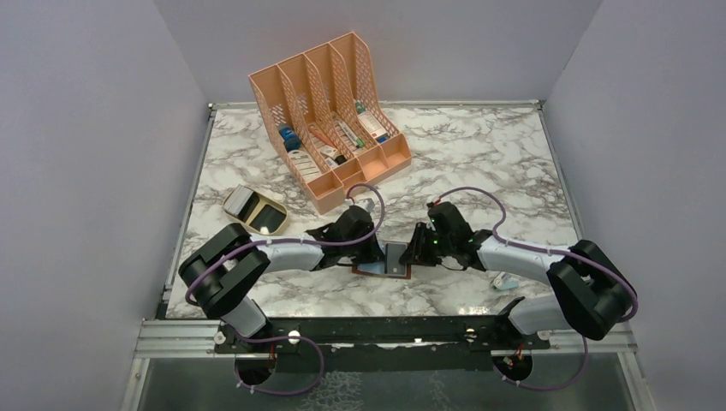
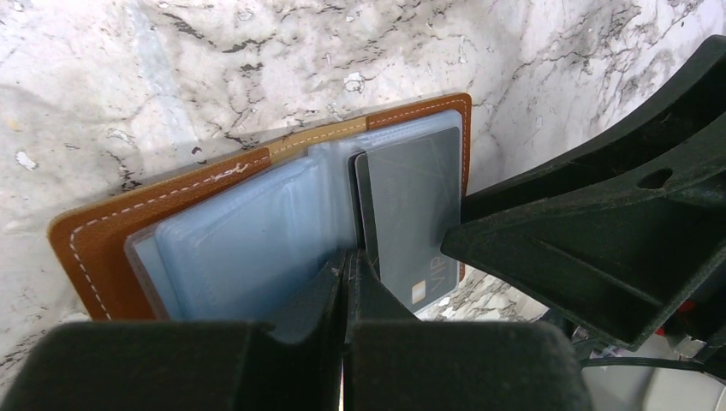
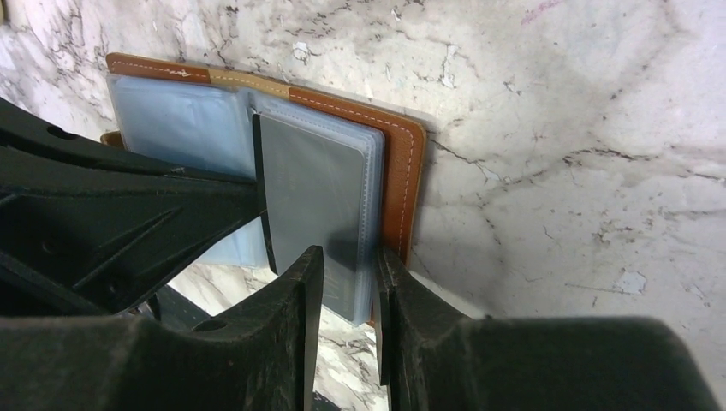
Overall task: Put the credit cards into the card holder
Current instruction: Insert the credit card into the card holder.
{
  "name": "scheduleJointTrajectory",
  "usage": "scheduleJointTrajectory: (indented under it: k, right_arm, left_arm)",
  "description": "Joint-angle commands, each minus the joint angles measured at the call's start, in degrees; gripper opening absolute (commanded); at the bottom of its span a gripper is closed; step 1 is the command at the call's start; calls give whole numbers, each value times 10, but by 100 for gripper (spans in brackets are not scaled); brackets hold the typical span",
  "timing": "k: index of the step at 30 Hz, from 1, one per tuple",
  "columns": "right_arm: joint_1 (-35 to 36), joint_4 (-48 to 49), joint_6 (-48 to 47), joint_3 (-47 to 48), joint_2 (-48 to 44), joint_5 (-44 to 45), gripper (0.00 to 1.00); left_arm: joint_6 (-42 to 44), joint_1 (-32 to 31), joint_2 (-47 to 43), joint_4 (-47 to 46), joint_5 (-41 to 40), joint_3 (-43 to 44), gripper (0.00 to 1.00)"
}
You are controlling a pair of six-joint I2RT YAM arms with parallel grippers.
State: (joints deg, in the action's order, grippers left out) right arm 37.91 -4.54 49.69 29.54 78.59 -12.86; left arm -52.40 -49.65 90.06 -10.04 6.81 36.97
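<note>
Card (image 3: 312,197) in holder's (image 3: 398,171) right pocket, long side facing right gripper (image 3: 347,265), which pinches its near edge. Left gripper (image 2: 345,265) is closed on sleeve (image 2: 248,240).

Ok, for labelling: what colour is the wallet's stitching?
White, on the brown leather card holder; best in left wrist view.

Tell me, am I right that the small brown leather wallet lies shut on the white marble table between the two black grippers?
No: the small brown leather wallet lies open, not shut, its clear plastic sleeves showing, on the white marble table between the left gripper and right gripper. The left wrist view shows it.
</note>
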Motion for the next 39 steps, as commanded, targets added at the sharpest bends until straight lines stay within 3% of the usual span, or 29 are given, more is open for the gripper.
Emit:
scheduleJointTrajectory:
  k: [1, 6, 14, 18, 26, 32, 39]
  right_arm:
    - [3, -35, -5, 5, -21, 24, 28]
    - [4, -65, -10, 7, -58, 35, 40]
    - [4, -79, -13, -1, -85, 32, 55]
    - [4, -78, -16, -2, -84, 36, 68]
    - [4, -60, -27, 5, -41, 34, 75]
    - [4, -32, -19, -3, -27, 17, 75]
    - [4, -4, -8, -20, -25, 3, 75]
  left_arm:
    - [0, -13, -25, 22, 2, 31, 0]
    - [22, -9, -67, 99, -44, 43, 25]
    - [123, 3, -125, 207, -101, 36, 46]
    - [144, 21, -137, 229, -100, 23, 56]
    - [170, 28, -103, 225, -76, 19, 67]
    - [188, 28, -81, 227, -105, 28, 64]
    - [191, 28, -82, 238, -108, 36, 37]
